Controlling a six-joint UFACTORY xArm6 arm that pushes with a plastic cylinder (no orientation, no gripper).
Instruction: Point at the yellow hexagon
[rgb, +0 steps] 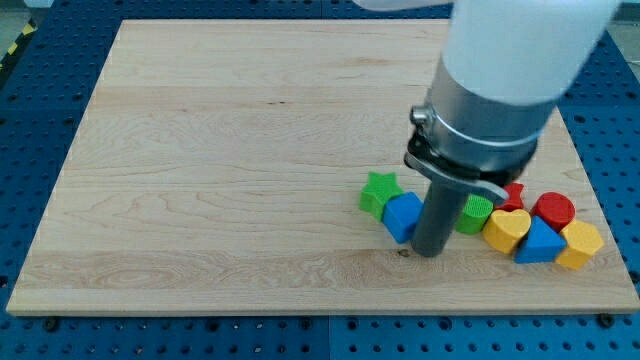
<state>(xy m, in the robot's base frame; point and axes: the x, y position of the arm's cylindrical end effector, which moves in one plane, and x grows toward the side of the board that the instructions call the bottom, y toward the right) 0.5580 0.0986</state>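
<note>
The yellow hexagon (580, 244) lies at the right end of a cluster of blocks near the board's lower right. My tip (428, 253) rests on the board at the cluster's left part, just right of the blue cube (402, 216) and well left of the hexagon. The rod and arm hide part of the blocks behind them.
Left to right in the cluster: a green star (380, 190), the blue cube, a green cylinder (474, 214), a yellow heart (506, 229), a partly hidden red block (513, 193), a blue triangle and a red cylinder. The wooden board (220, 160) sits on a blue perforated table.
</note>
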